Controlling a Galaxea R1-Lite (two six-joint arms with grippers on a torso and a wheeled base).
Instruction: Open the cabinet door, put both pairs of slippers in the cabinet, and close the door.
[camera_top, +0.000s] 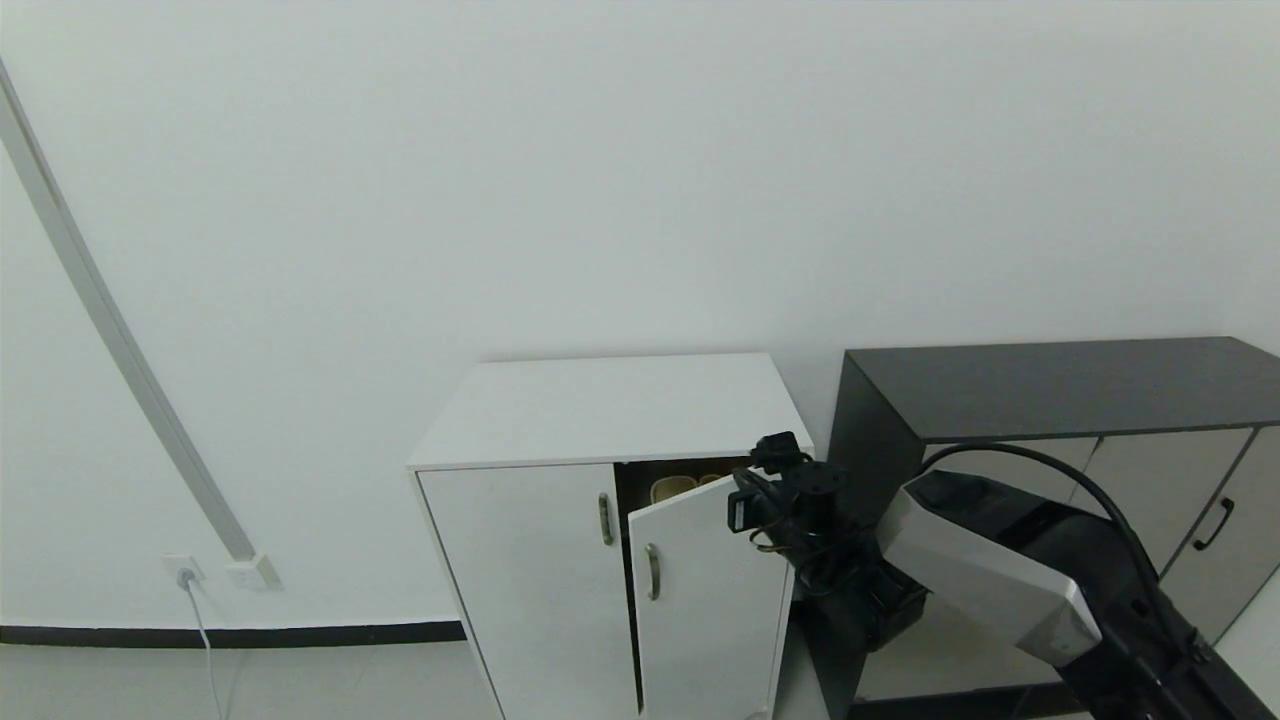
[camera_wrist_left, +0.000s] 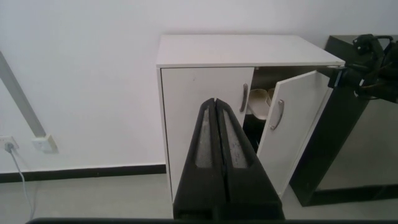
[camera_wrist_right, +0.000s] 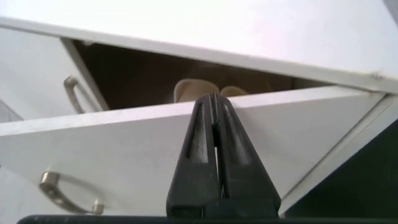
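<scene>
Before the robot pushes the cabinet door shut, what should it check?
1. The slippers are in the white cabinet: ok, pale ones show inside.
2. Both pairs are in: cannot tell, the right door hides part.
3. The right door is closed: not ok, partly open.
4. The left door is closed: ok.
5. The right gripper is shut at the right door's top edge: ok.
6. The left gripper is clear of the doors: ok.

cabinet (camera_top: 610, 410) stood against the wall (camera_top: 640, 200), second cabinet (camera_top: 1060, 385) just right of it. left door (camera_top: 530, 580) was closed, right door (camera_top: 710, 590) ajar, slippers (camera_top: 672, 487) inside behind it. wall socket (camera_top: 183, 572) sat well left.
</scene>
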